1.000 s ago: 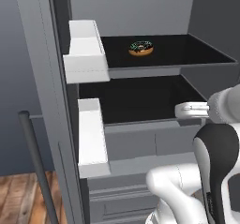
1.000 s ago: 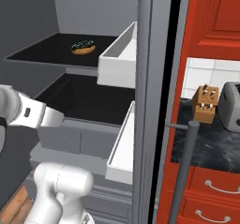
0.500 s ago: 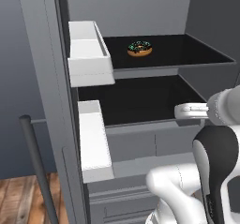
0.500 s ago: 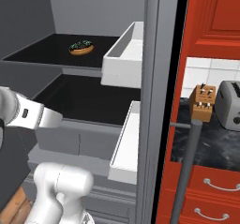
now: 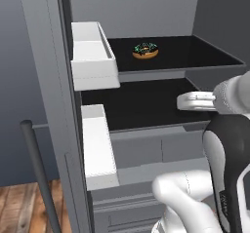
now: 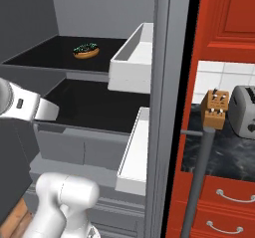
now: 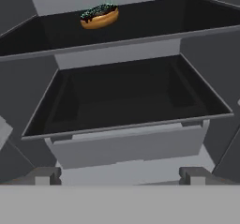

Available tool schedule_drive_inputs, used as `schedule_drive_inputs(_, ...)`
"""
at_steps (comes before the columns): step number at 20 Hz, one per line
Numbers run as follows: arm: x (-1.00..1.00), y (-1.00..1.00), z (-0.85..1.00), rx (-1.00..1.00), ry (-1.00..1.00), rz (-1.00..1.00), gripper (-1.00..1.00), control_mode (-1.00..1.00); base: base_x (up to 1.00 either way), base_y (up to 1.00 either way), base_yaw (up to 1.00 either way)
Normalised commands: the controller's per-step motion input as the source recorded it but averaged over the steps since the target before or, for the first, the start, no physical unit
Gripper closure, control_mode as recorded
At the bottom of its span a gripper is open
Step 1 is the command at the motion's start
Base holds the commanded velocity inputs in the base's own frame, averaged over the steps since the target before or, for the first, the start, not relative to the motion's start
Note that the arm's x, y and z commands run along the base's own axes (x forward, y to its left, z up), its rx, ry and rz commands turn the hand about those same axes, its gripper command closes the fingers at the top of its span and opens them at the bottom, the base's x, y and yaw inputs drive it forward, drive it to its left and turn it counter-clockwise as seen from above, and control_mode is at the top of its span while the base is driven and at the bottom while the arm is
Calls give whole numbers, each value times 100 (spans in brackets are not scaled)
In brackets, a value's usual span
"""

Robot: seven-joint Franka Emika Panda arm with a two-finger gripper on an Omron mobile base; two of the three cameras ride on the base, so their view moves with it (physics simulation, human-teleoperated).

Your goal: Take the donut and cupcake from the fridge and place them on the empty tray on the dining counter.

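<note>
Grey fridge (image 5: 44, 81), doors swung open, interior exposed across both base views. Two black shelves inside: upper shelf (image 5: 195, 51), lower shelf (image 5: 141, 105) beneath it, with grey drawers (image 5: 146, 149) under those. White door bins: two on the left door (image 5: 93, 56), two on the right door (image 6: 132, 58), upper and lower on each. Long dark bar handle (image 6: 196, 182) stands upright in front of the right door; a matching one (image 5: 36, 168) by the left door. Red cabinets (image 6: 226, 28) to the right of the fridge, black marbled counter (image 6: 224, 150) below, bearing a knife block (image 6: 215, 108) and a toaster (image 6: 245, 110) just beside it. White arm (image 5: 229, 144) rises before the fridge, hand level with the lower shelf's front edge. Gripper (image 7: 121, 174), fingers (image 7: 44, 175) spread fully apart, holding nothing, pointed into the fridge at lower-shelf height. Donut (image 5: 145, 50), chocolate-iced with teal sprinkles, sits on the upper shelf, left of centre toward the back, well apart from the gripper and above it.
</note>
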Motion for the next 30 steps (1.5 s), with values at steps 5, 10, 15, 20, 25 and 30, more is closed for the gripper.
schedule_drive_inputs(5, 0, 3, 77, -2, 18, 10, -100, -100, 0, 0, 0)
schedule_drive_inputs(10, 0, -1, 24, -3, -11, 10, -100, -100, 0, 0, 0)
schedule_drive_inputs(15, 0, -5, 0, 0, -40, 7, -100, -100, 0, 0, 0)
schedule_drive_inputs(20, 41, -8, 4, 1, -15, 3, -100, -100, 0, 0, 0)
schedule_drive_inputs(25, 69, -4, 11, 0, 16, 0, -100, -100, 0, 0, 0)
schedule_drive_inputs(30, 55, -2, -4, 0, -16, 7, -100, -100, 0, 0, 0)
